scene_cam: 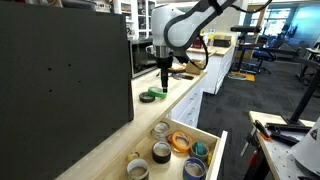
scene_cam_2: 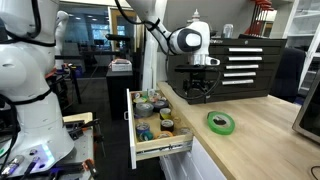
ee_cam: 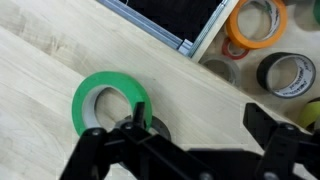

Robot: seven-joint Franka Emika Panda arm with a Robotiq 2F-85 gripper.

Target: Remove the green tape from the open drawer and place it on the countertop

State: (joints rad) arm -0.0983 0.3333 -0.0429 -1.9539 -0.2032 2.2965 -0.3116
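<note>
The green tape (scene_cam: pixel 153 94) lies tilted, partly on a dark roll, on the pale countertop (scene_cam: pixel 120 135), outside the open drawer (scene_cam: pixel 221 152). It also shows in an exterior view (scene_cam_2: pixel 221 122) and in the wrist view (ee_cam: pixel 84 102). My gripper (scene_cam: pixel 163 78) hangs well above the countertop (scene_cam_2: pixel 255 145), open and empty, with the tape beside one finger (ee_cam: pixel 200 128). In an exterior view the gripper (scene_cam_2: pixel 197 90) is between the tape and the drawer (scene_cam_2: pixel 166 150). The drawer holds several other rolls, among them an orange roll (ee_cam: pixel 255 22) and a black roll (ee_cam: pixel 287 75).
A large black cabinet (scene_cam: pixel 60 70) stands on the counter. A black tool chest (scene_cam_2: pixel 235 62) sits behind the gripper. A dark appliance (scene_cam_2: pixel 308 105) is at the counter's far end. A white robot (scene_cam_2: pixel 25 85) stands beside the drawer.
</note>
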